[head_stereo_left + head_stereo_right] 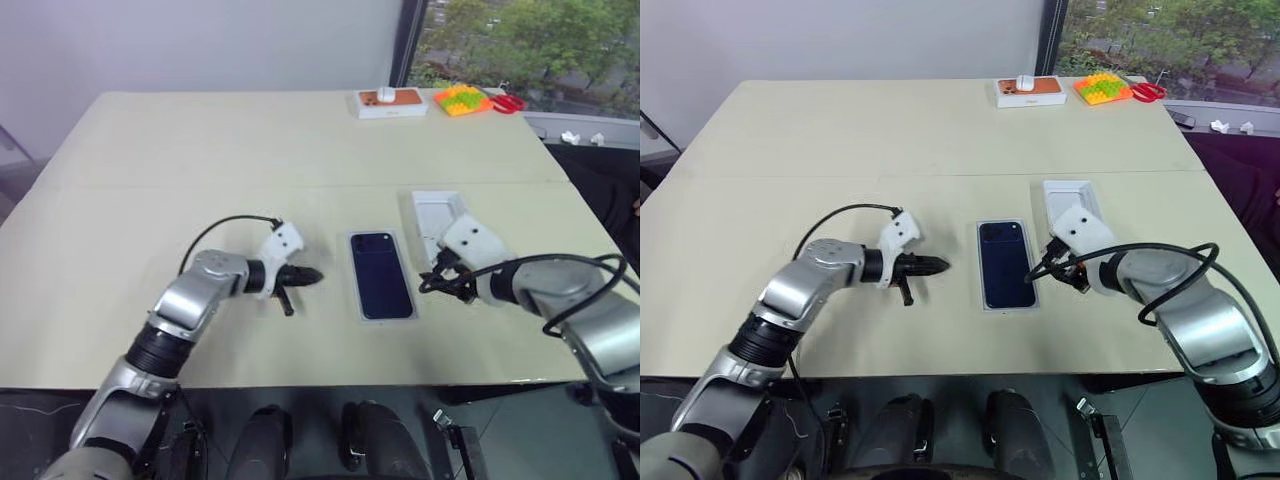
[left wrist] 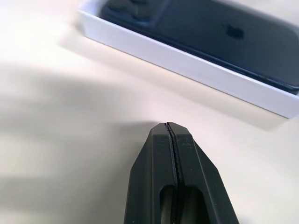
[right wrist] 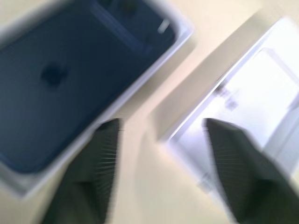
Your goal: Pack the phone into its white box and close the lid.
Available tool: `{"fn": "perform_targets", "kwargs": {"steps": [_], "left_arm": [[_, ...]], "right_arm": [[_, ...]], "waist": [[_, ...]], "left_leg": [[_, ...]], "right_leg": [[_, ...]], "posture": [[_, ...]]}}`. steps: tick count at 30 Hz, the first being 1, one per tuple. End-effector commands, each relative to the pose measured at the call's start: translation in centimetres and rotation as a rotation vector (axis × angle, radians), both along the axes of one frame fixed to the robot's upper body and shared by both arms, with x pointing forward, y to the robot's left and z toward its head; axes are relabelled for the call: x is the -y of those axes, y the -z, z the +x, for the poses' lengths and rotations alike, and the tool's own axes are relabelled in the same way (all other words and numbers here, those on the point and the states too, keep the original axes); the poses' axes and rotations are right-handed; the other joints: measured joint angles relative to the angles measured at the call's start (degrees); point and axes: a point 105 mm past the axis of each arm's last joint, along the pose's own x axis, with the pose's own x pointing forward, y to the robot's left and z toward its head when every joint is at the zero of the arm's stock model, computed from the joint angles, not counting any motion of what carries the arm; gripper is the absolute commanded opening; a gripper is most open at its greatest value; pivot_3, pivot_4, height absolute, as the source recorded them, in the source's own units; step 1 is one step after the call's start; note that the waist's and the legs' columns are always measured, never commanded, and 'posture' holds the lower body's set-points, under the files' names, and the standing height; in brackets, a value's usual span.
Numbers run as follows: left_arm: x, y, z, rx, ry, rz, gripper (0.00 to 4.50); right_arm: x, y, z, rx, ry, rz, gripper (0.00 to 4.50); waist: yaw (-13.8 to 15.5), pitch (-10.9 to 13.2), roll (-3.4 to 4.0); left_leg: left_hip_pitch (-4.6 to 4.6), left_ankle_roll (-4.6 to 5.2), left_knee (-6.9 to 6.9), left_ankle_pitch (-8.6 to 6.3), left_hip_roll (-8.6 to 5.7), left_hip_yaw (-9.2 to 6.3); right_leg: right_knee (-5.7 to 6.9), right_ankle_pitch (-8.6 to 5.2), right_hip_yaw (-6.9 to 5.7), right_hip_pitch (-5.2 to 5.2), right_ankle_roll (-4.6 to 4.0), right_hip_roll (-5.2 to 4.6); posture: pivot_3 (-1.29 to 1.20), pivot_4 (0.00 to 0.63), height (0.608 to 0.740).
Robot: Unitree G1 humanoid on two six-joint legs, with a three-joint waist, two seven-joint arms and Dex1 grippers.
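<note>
A wide, matte, cream-coloured table [image 1: 250, 160] is seen, with a faint seam running across its middle; a pale wall stands behind it and a dark-framed window with green trees is at the far right corner.

The two arms, silver-grey with black cables, are held low over the near half of the table. The left gripper [image 1: 312, 275] is pointed toward the white box from its left, and its two black fingers [image 2: 180, 186] are pressed flat together with nothing between them. The right gripper [image 3: 161, 135] is held above the gap between the white box and the lid; its fingers are about half open and nothing is gripped.

The lid [image 1: 438, 217], a white rectangular shell lying open side up, is set just right of the white box and slightly farther away, its long axis also running away from the robot.

The white box [image 1: 384, 317], a shallow cardboard base, is placed at the table's middle between the grippers. The phone [image 1: 380, 274] is laid inside it, glossy navy back up, long axis pointing away from the robot, the camera cluster at the far end.

At the far edge are seen a small white box with orange top [image 1: 392, 102], a yellow-green-orange block [image 1: 462, 99] and a red item [image 1: 508, 102].
</note>
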Motion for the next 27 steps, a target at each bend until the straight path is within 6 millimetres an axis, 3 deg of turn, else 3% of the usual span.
{"fn": "perform_targets", "kwargs": {"steps": [1, 4, 10, 23, 27], "left_arm": [[0.0, -2.2, -0.6, 0.08, 0.067, -0.054, 0.0], [-0.3, -2.1, -1.0, 0.106, 0.11, -0.033, 0.0], [-0.2, -2.6, -2.2, 0.146, 0.207, -0.05, 0.0], [0.4, -1.9, -2.6, 0.149, 0.212, -0.067, 0.0], [0.5, -2.0, -2.6, 0.144, 0.216, -0.075, 0.0]], "right_arm": [[0.7, -1.4, 1.5, -0.012, 0.133, 0.108, 3.37], [0.5, -0.7, 3.1, -0.112, 0.238, 0.22, 3.37], [2.1, 0.6, 5.5, -0.215, 0.428, 0.213, 3.37], [2.5, 1.7, 6.6, -0.33, 0.517, 0.252, 3.37], [2.4, 2.0, 6.3, -0.359, 0.518, 0.254, 2.1]], "waist": [[0.12, 0.0, 0.0], [0.17, 0.0, 0.01], [0.24, 0.01, 0.03], [-0.15, 0.0, 0.05], [-0.14, 0.0, 0.06]], "left_leg": [[0.0, 0.0, 0.0, 0.0, 0.0, 0.0], [-0.02, 0.0, -0.01, 0.0, -0.01, 0.02], [-0.07, 0.0, -0.01, 0.0, -0.09, 0.07], [-0.02, 0.02, -0.03, 0.0, -0.01, 0.07], [-0.02, 0.02, -0.03, 0.0, -0.02, 0.08]], "right_leg": [[0.0, 0.0, 0.01, 0.0, 0.0, -0.03], [0.0, 0.01, 0.01, 0.0, -0.01, -0.08], [0.0, 0.01, 0.02, -0.03, -0.01, -0.2], [0.12, 0.02, 0.04, -0.06, -0.01, -0.1], [0.11, 0.02, 0.04, -0.06, -0.01, -0.1]], "posture": [[0.0, 0.15, 0.74], [0.0, 0.15, 0.74], [0.0, 0.15, 0.74], [0.0, 0.15, 0.74], [0.0, 0.15, 0.74]]}}
